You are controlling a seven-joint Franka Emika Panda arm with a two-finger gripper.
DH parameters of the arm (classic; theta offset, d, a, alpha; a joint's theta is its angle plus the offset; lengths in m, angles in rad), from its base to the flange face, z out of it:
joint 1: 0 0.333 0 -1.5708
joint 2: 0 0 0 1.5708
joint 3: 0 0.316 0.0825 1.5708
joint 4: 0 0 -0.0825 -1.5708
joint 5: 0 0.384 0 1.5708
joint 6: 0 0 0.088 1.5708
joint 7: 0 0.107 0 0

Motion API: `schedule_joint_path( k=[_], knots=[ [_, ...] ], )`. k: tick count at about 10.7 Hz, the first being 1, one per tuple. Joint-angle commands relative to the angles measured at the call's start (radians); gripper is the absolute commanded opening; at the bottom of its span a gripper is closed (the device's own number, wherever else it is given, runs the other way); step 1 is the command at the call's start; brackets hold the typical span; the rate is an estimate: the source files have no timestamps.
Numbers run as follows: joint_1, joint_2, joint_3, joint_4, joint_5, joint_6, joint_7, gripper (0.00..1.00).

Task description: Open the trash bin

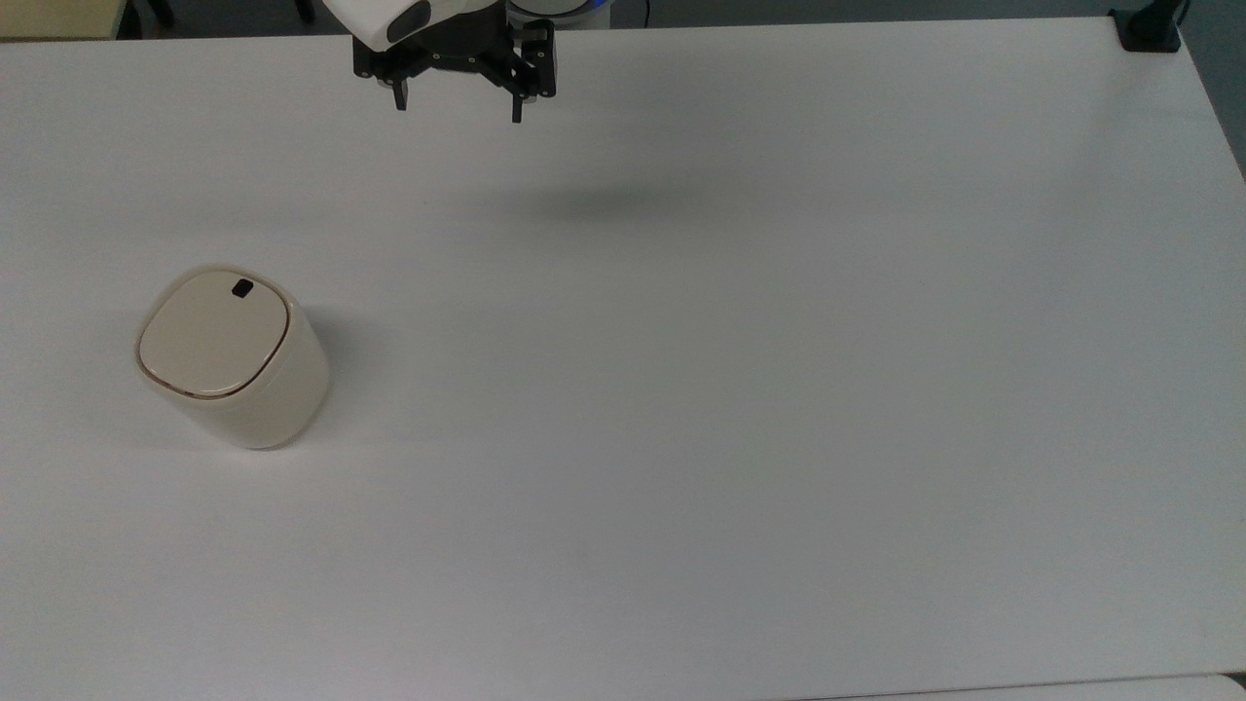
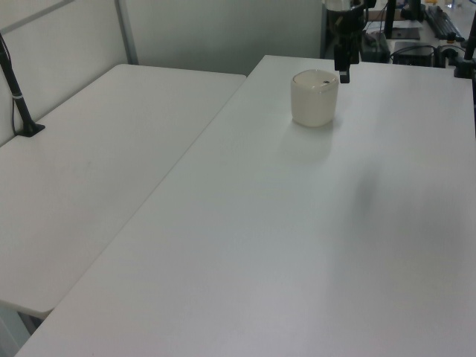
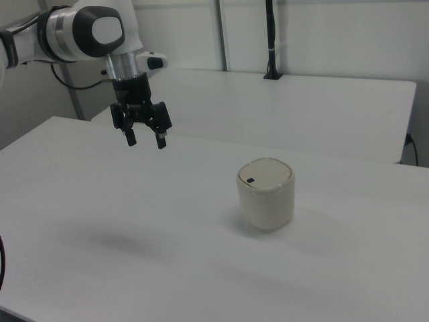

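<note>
Robotics lab: my arm (image 3: pixel 74 30) over bare white worktop (image 1: pixel 740 389), second white table (image 2: pixel 82 171) alongside, black camera pole (image 3: pixel 271 37), partition walls.

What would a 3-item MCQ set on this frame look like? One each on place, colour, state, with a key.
1. Where does the trash bin stand in the top view?
A. on the top view's left part of the table
B. at the top view's right edge
C. directly under the gripper

2. What colour is the small latch on the lid?
A. red
B. black
C. white

3. How is the gripper now?
A. shut on the lid
B. pressing on the latch
C. open, in the air, apart from the bin

Key:
1 A, the bin sits far toward the top view's left, with the gripper up near the far edge.
2 B, a dark square mark shows on the cream lid.
3 C, the right view shows the two fingers spread and nothing between them, well clear of the closed bin.
</note>
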Motion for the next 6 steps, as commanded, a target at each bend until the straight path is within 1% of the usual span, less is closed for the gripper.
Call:
schedule_joint_path(
  k=[1,4,6],
  knots=[
    [0.003,-0.019,-0.005,-0.011,-0.002,-0.01,-0.001,1.0],
    [0.012,-0.021,0.006,-0.031,-0.003,-0.047,-0.001,1.0],
    [0.003,-0.019,0.006,-0.023,0.0,-0.042,-0.013,1.0]
  ],
)
